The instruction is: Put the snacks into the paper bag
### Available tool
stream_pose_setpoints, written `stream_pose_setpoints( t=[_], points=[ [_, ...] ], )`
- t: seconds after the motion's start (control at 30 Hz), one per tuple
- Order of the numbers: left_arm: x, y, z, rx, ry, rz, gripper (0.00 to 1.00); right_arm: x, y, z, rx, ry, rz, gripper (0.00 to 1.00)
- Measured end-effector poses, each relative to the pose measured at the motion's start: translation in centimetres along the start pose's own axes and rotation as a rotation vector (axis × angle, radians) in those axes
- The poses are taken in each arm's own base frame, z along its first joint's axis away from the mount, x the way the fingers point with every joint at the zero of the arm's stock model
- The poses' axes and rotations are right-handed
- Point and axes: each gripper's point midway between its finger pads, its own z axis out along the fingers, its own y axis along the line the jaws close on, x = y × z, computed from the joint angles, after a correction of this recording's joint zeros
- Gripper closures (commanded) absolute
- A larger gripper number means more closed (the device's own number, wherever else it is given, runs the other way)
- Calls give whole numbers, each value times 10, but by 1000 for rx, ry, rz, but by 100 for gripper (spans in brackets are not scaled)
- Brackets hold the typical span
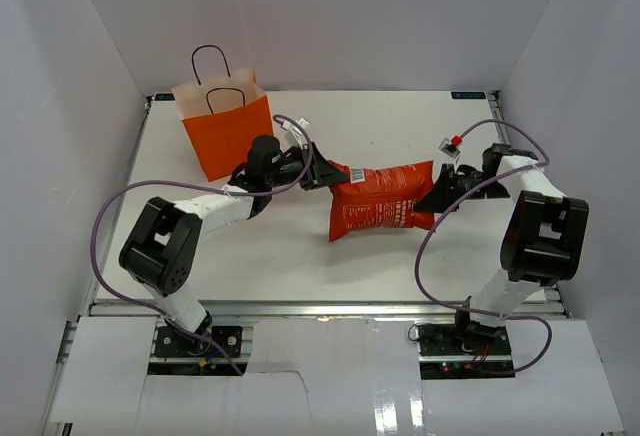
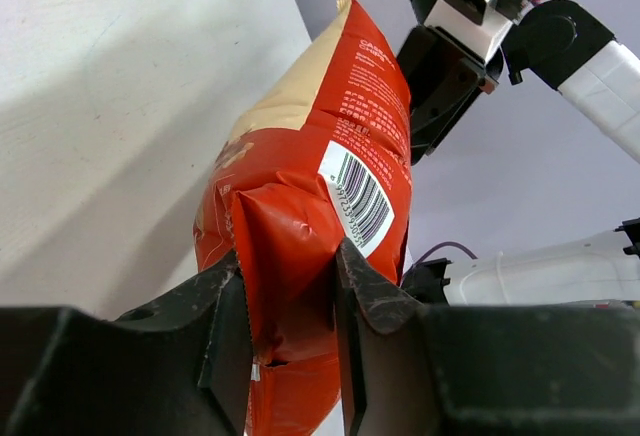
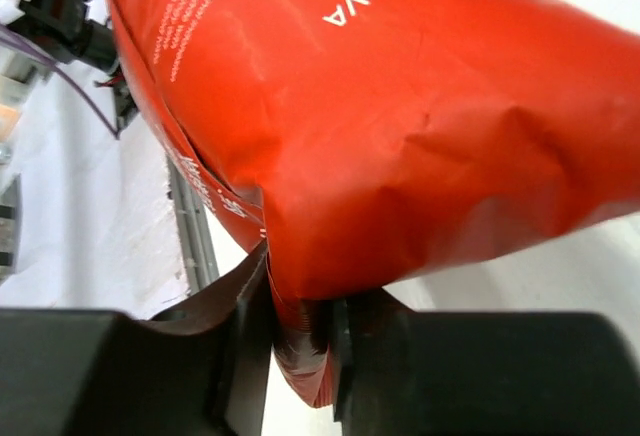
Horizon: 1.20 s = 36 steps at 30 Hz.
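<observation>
Chip bag [image 2: 320, 126] within left hand [image 2: 288, 301]

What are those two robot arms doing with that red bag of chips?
They are handling it together. The left gripper has one end of the red chip bag between its fingers, and the right gripper pinches the opposite end, so the bag spans the gap between them over the middle of the table. The orange paper bag stands upright and open at the back left. The chips are not in it yet.
</observation>
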Motion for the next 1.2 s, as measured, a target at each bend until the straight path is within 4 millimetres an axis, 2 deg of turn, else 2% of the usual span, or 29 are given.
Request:
stream_pose_setpoints(
  t=[0.17, 0.2, 0.43, 0.5, 0.77, 0.87, 0.93, 1.07, 1.2],
  points=[
    [-9, -35, -16, 43, -26, 93, 100, -22, 6, 0, 65, 4, -98, 55],
    [-11, -40, -18, 49, -29, 107, 100, -24, 8, 1, 66, 6, -105, 55],
    [-20, -73, -49, 65, -58, 200, 100, -29, 8, 14, 90, 52, -108, 23],
    [-26, -75, -59, 46, -67, 216, 100, -34, 8, 16, 99, 55, -127, 21],
    [-73, -87, -90, -56, -119, 318, 100, -67, 8, 10, 135, 12, -192, 13],
    [-94, -102, -100, -106, -143, 389, 100, -73, 9, 8, 149, 6, -215, 12],
    [-115, -122, -111, -133, -174, 462, 100, -76, 12, 6, 161, 2, -232, 12],
    [-167, -177, -142, -141, -282, 660, 100, -84, 16, 3, 177, -15, -271, 11],
    [-221, -220, -175, -150, -396, 833, 100, -83, 16, 3, 181, -19, -282, 11]
  ],
)
